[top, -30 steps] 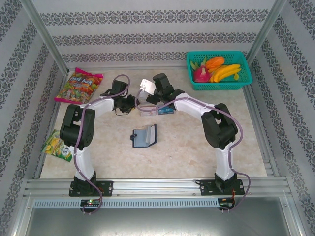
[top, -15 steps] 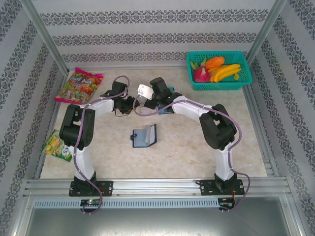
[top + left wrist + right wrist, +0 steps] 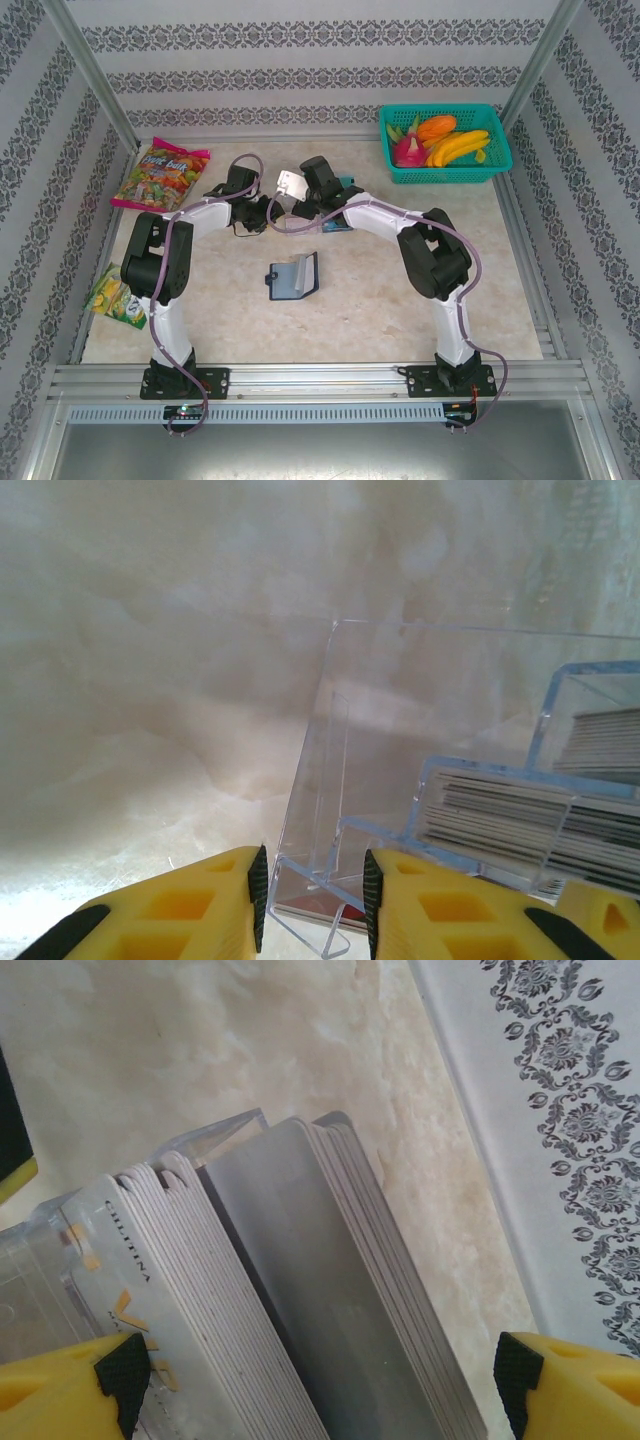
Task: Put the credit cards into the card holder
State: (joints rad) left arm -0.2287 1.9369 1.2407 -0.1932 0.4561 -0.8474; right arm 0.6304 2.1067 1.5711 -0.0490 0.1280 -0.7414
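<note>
The card holder [image 3: 295,277], a dark navy wallet, lies open at the table's middle, apart from both grippers. Behind it stands a clear acrylic stand [image 3: 420,730] with stacked credit cards [image 3: 500,820] in it. My left gripper [image 3: 314,890] is part open at the stand's near corner, yellow fingers [image 3: 200,900] on either side. My right gripper [image 3: 320,1370] hangs over the stacks with jaws wide. A grey stack of credit cards [image 3: 320,1290] and a white stack [image 3: 170,1290] stand between its pads. In the top view a white camera plate [image 3: 291,183] shows at the right gripper [image 3: 300,195].
A teal basket [image 3: 450,176] of fruit sits at the back right. A candy bag [image 3: 158,175] lies at the back left and a snack packet [image 3: 118,298] at the left edge. Patterned walls close in the sides and back.
My right gripper has shifted left and a little nearer, settling over the card stacks, and the white camera plate moved with it. The left arm and the card holder have not moved.
</note>
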